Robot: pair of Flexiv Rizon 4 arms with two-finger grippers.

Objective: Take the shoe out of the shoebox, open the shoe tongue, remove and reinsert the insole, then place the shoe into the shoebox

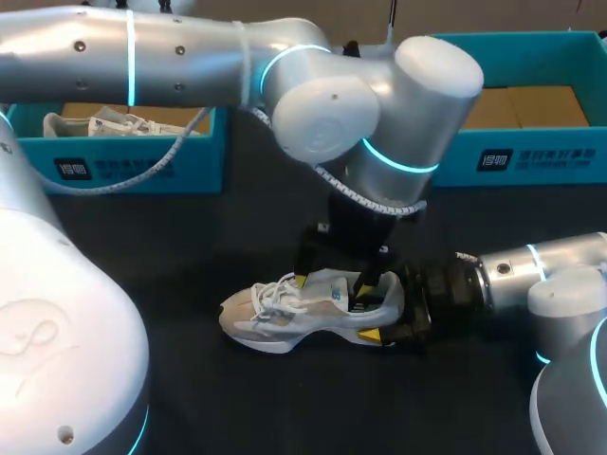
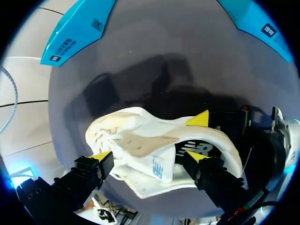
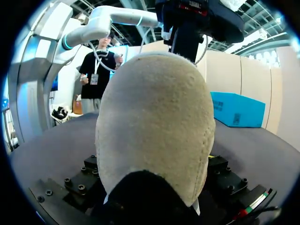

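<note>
**Shoe out on worktop, tongue step in hand**

Shoe is seen lying on its sole on the worktop, outside both boxes, toe toward the robot's left. Its heel is clamped in the right pincer: one yellow tip is pressed on each side, and the heel fills the right wrist view. The left pincer is held down over the collar with its fingers well apart. One tip is set by the laces and the other at the shoe opening, and the tongue lies between them, ungripped as far as can be told. The dark insole is seen seated inside the opening.

The step is judged to be opening the tongue, with insole removal not yet done. For the next move, the left fingers would need to be closed on the tongue. It would then be drawn toward the toe while the heel is kept braced.

Left shoebox, teal, sits behind the shoe, and a second shoe is seen in it. In the right shoebox, also teal, only a bare cardboard bottom is shown.
</note>
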